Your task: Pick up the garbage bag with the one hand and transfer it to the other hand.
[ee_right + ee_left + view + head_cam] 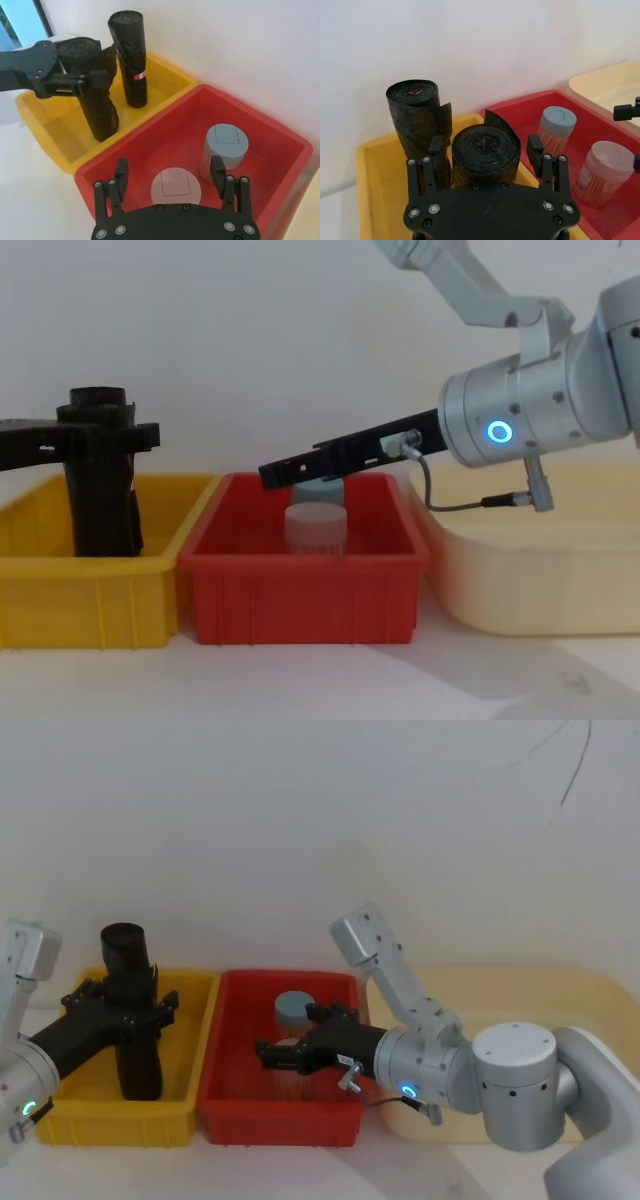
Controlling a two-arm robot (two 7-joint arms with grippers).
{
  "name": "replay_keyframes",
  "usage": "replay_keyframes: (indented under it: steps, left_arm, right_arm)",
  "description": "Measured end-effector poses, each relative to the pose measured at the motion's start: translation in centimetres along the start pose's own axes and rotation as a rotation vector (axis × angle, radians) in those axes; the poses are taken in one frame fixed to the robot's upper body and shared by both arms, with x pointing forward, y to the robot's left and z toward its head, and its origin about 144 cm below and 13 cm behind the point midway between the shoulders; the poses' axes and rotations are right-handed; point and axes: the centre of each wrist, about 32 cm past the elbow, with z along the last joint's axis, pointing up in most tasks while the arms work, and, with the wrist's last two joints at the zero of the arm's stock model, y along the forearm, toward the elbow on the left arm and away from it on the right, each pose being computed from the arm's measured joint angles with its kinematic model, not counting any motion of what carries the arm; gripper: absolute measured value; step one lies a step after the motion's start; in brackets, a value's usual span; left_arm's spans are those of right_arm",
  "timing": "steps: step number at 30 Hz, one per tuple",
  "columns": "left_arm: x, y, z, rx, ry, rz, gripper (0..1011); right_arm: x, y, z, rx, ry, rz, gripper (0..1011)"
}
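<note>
Two black rolls stand upright in the yellow bin (pixel 110 1120), and the left gripper (pixel 485 145) has its fingers (pixel 436 147) spread on either side of the nearer one, the garbage bag (pixel 485 160). Each finger sits just beside the roll's wall near its top, with a thin gap showing on both sides, so the fingers flank the bag without pinching it. The bag's lower end rests on the bin floor, below the fingertips. Just beyond the fingers, on the far side of the bag, stands the second roll (pixel 415 115), which carries a small red-white label (pixel 139 76); the two rolls stand very close to each other. The right gripper (pixel 169 172) hangs over the neighbouring red bin (pixel 280 1125), well apart from the bag, its fingers (pixel 218 170) also spread wide with nothing between the pads. Below and between those fingers stands a pale-lidded jar (pixel 176 186), and just past one fingertip is a blue-lidded jar (pixel 226 145). Behind the right gripper's wrist lies a cream tray (pixel 540 590).
</note>
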Motion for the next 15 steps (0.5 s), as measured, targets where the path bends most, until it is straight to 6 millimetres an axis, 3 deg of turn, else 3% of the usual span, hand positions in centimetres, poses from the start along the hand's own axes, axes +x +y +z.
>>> replay_keyframes:
  steps: [15]
  left_arm:
    - [0.00,-0.04,0.01,0.000,0.001,0.000,1001]
  right_arm:
    - [0.90,0.90,-0.61,-0.064,-0.032,0.003,1002]
